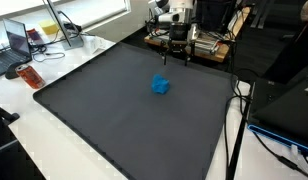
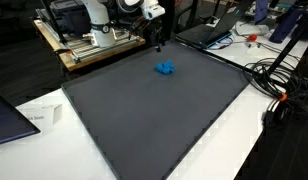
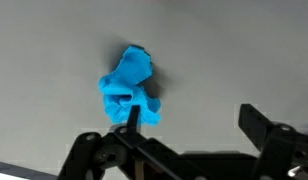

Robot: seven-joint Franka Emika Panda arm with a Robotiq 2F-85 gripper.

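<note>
A small bright blue lumpy object (image 1: 160, 86) (image 2: 166, 69) lies on the dark grey mat (image 1: 114, 120) (image 2: 164, 120), toward its far side. My gripper (image 1: 175, 54) (image 2: 159, 40) hangs above the mat's far edge, apart from the object. The wrist view shows the blue object (image 3: 131, 85) ahead of the gripper (image 3: 192, 118), just beyond one dark fingertip (image 3: 130, 116). The jaws stand wide open with only bare mat between them.
A laptop (image 1: 14, 40), a red item (image 1: 31, 76) and cables sit on the white table beside the mat. A sheet of paper (image 2: 39, 117), another laptop (image 2: 219, 30) and a tangle of cables (image 2: 284, 85) border it. The robot base stands on a wooden bench (image 2: 84, 50).
</note>
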